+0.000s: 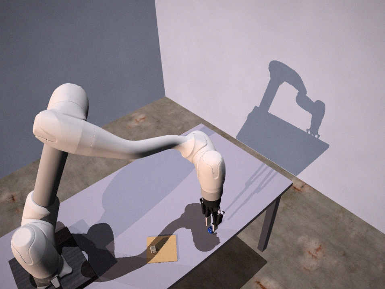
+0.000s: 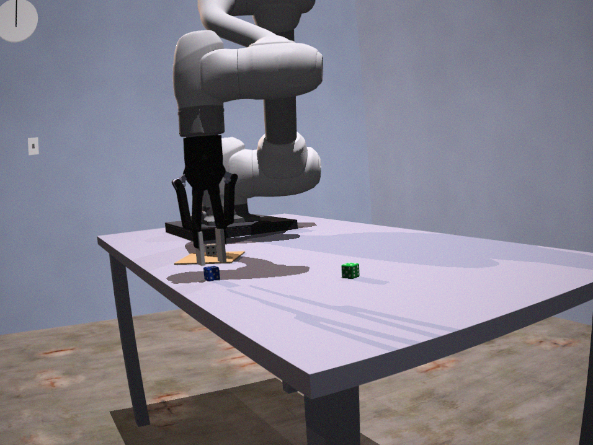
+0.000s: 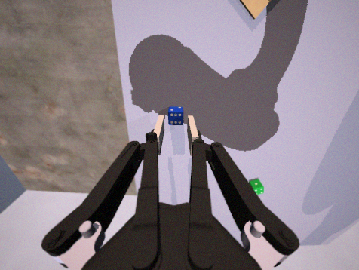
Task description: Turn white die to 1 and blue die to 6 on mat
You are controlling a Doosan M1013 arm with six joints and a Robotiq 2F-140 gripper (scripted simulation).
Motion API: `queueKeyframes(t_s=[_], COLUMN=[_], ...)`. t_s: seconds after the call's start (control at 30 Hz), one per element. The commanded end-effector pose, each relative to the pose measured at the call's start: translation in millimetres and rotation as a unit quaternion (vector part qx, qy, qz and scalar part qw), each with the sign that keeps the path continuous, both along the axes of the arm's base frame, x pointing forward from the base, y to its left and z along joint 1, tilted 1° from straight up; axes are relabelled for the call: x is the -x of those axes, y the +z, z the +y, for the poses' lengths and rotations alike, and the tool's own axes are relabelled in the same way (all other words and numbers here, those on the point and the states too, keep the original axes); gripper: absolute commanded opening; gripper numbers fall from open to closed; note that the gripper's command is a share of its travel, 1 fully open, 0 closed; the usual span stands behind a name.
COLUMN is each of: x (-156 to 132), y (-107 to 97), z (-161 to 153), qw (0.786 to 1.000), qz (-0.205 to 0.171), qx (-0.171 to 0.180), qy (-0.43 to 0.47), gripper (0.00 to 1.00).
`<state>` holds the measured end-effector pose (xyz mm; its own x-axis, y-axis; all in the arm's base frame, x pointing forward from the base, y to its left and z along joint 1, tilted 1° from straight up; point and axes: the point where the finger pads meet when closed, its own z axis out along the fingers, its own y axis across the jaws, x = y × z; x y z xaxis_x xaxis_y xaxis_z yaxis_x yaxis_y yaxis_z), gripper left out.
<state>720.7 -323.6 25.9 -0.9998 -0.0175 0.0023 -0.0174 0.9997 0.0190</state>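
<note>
The blue die (image 1: 210, 230) (image 2: 211, 273) (image 3: 176, 115) sits flat on the table, off the mat, near the front edge. My gripper (image 1: 211, 226) (image 2: 211, 261) (image 3: 176, 123) hangs just above it, pointing down. Its fingers stand a little wider apart than the die, with nothing between them. The white die (image 1: 152, 248) (image 2: 209, 250) sits on the tan mat (image 1: 166, 248) (image 2: 184, 259) (image 3: 258, 7). The green die (image 2: 350, 270) (image 3: 256, 186) sits on the bare table, well to the side of the blue die. In the top view the green die is hidden.
The table (image 1: 139, 174) (image 2: 431, 287) ends close beside the blue die, with the floor (image 3: 56, 94) below. The arm's black base plate (image 2: 268, 222) stands behind the mat.
</note>
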Motion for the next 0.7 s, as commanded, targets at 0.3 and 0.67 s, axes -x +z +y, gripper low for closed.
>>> queueKeyframes(t_s=[0.3, 0.67], x=[0.0, 0.0], y=[0.1, -8.2], z=[0.0, 0.2], qw=[1.0, 1.0], qz=[0.0, 0.0], qx=[0.0, 0.0], qy=[0.0, 0.0], gripper=[0.32, 0.32])
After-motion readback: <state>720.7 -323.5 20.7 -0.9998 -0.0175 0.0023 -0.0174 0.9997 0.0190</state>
